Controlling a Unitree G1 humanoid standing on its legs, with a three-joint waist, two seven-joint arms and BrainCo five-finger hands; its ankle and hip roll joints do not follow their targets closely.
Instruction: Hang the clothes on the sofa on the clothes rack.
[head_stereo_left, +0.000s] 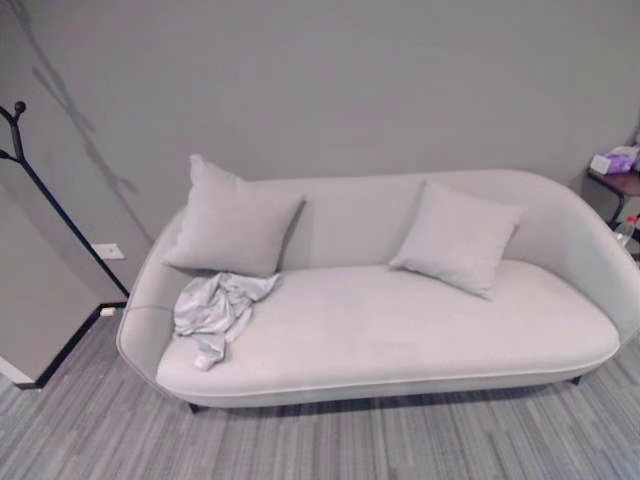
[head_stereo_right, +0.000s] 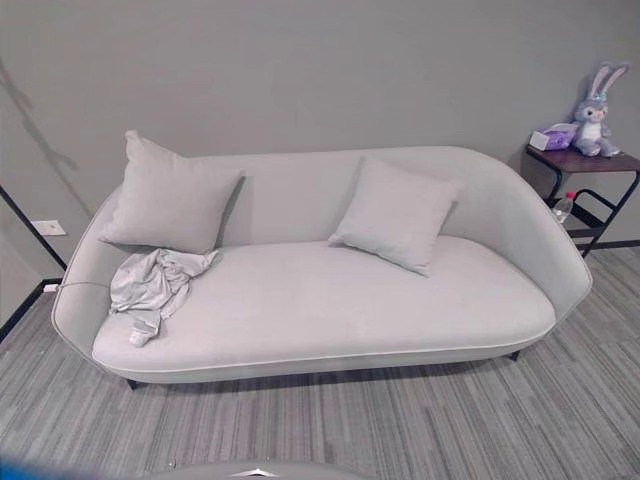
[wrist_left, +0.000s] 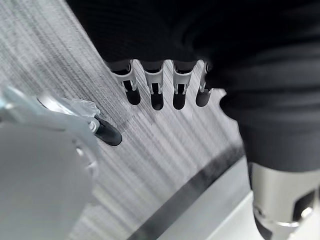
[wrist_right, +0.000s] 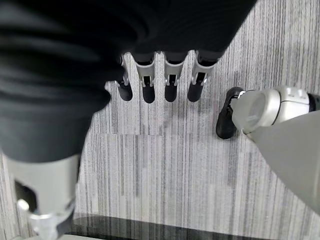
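A crumpled light grey garment (head_stereo_left: 215, 308) lies on the left end of the seat of a pale grey sofa (head_stereo_left: 400, 335), just below the left cushion. A black clothes rack (head_stereo_left: 40, 190) with hooked arms stands by the wall, left of the sofa. My left hand (wrist_left: 157, 90) hangs over the striped floor, its fingers straight and holding nothing. In its own wrist view my right hand (wrist_right: 170, 82) hangs the same way above the carpet, open and holding nothing. Both hands are far from the garment.
Two grey cushions (head_stereo_left: 232, 222) (head_stereo_left: 457, 238) lean on the sofa back. At the right stands a dark side table (head_stereo_right: 580, 160) with a plush rabbit (head_stereo_right: 594, 100), a tissue box (head_stereo_right: 551, 139) and a bottle (head_stereo_right: 563, 207) below. Striped grey carpet (head_stereo_right: 400, 420) lies before the sofa.
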